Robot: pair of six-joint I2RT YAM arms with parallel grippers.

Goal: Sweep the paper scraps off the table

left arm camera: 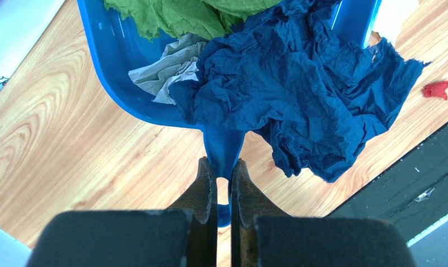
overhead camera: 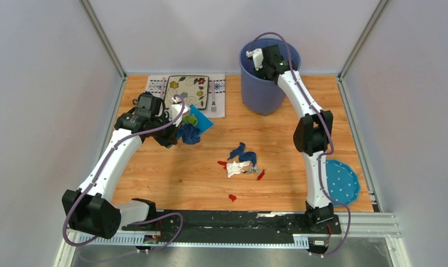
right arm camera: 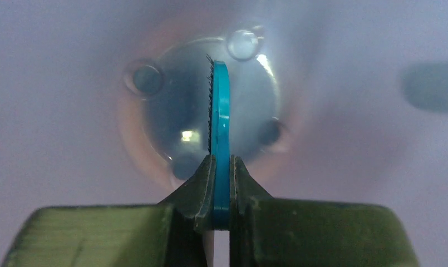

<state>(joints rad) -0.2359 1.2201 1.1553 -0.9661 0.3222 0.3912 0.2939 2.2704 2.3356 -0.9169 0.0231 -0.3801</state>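
My left gripper (overhead camera: 178,119) (left arm camera: 223,164) is shut on the handle of a blue dustpan (overhead camera: 206,123) (left arm camera: 116,61), held over the table (overhead camera: 171,178) at the left. The pan carries green (left arm camera: 177,14), grey (left arm camera: 166,69) and dark blue (left arm camera: 299,83) paper scraps; the dark blue one hangs over its edge. More scraps lie mid-table: dark blue (overhead camera: 241,151), white (overhead camera: 235,168) and small red bits (overhead camera: 232,197). My right gripper (overhead camera: 256,55) (right arm camera: 221,158) is shut on a thin blue brush (right arm camera: 220,111) inside the blue bin (overhead camera: 263,92).
A patterned placemat (overhead camera: 154,84) with a flowered plate (overhead camera: 186,89) and a fork (overhead camera: 213,94) lies at the back left, just behind the dustpan. A blue polka-dot cloth (overhead camera: 342,182) lies at the right edge. Metal frame rails border the table.
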